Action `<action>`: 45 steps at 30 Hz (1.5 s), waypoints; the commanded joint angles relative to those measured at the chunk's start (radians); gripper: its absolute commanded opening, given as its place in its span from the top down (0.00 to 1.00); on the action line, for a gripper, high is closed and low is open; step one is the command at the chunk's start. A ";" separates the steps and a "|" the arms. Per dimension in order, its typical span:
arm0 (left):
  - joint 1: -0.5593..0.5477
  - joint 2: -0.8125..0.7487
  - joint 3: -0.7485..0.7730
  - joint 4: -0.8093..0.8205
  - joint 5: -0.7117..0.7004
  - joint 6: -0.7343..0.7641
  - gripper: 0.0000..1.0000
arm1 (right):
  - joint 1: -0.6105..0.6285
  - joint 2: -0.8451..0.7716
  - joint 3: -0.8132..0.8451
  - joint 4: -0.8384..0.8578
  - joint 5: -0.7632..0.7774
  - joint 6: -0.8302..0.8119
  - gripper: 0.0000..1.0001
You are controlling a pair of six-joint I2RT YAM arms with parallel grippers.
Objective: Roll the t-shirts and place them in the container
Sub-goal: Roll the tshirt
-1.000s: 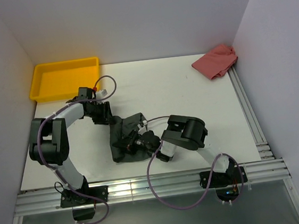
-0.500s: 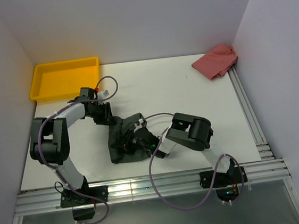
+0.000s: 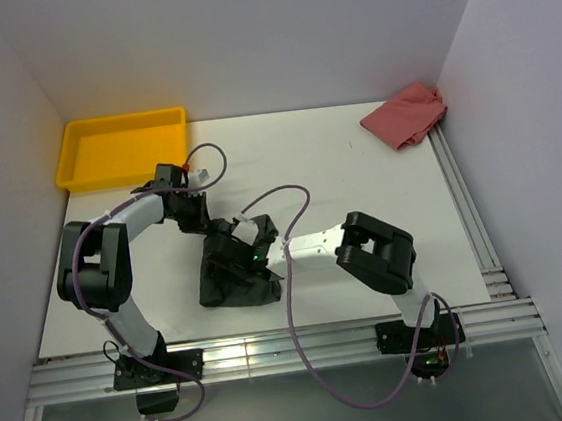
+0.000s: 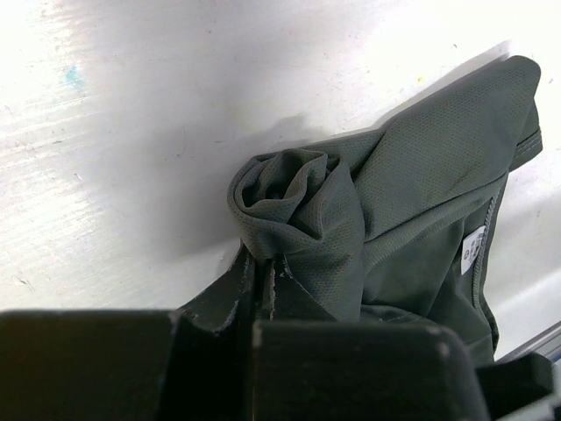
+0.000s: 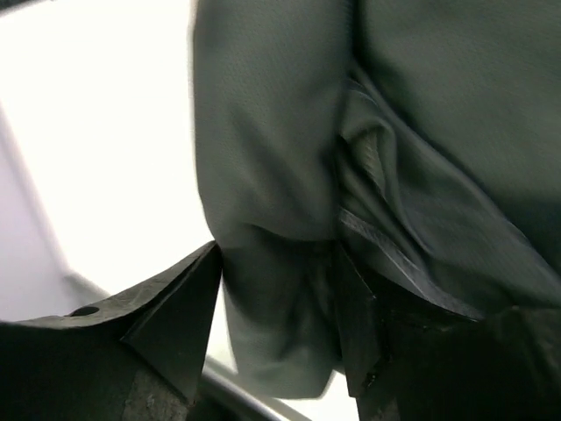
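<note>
White walls on three sides; white bench [image 3: 360,192] below.

Yellow tray [image 3: 119,147] at 10 o'clock of the bench, well away from the work. Crumpled pink cloth [image 3: 407,115] at 2 o'clock, against the right wall.

T-shirt [image 3: 233,276]: dark grey, partly rolled bundle at about 7 o'clock of bench centre. Its long axis runs from 1 to 7 o'clock.

Left end effector [image 3: 205,229] sits at the bundle's 11 o'clock end. Jaws closed, and they appear to nip the cloth just under the coiled end of the roll [image 4: 289,197].

Right end effector [image 3: 250,249] comes in from 3 o'clock. Jaws spread wide, straddling a fold of shirt [image 5: 263,175] without clamping it.

Both are on the cloth; the left is the one gripping it.

Versus a second ago: left jaws have closed, right jaws have widened. The right arm has turned its gripper almost on the spot. The bundle looks no more compact.
</note>
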 commanded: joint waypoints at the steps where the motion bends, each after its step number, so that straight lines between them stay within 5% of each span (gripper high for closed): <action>1: -0.016 -0.041 0.015 -0.002 -0.034 0.000 1.00 | 0.038 -0.044 0.111 -0.343 0.191 -0.046 0.39; 8: -0.025 -0.047 0.018 -0.005 -0.048 0.003 1.00 | 0.099 0.012 0.371 -0.678 0.338 -0.067 0.39; 20: -0.030 -0.050 0.018 -0.009 -0.046 0.005 1.00 | 0.095 0.285 0.784 -0.823 0.420 -0.170 0.41; 32: -0.030 -0.042 0.025 -0.014 -0.045 0.005 1.00 | 0.101 0.351 0.798 -0.909 0.400 -0.144 0.40; 45: -0.030 -0.047 0.028 -0.014 -0.048 0.005 0.89 | 0.127 0.473 0.902 -1.075 0.346 -0.164 0.39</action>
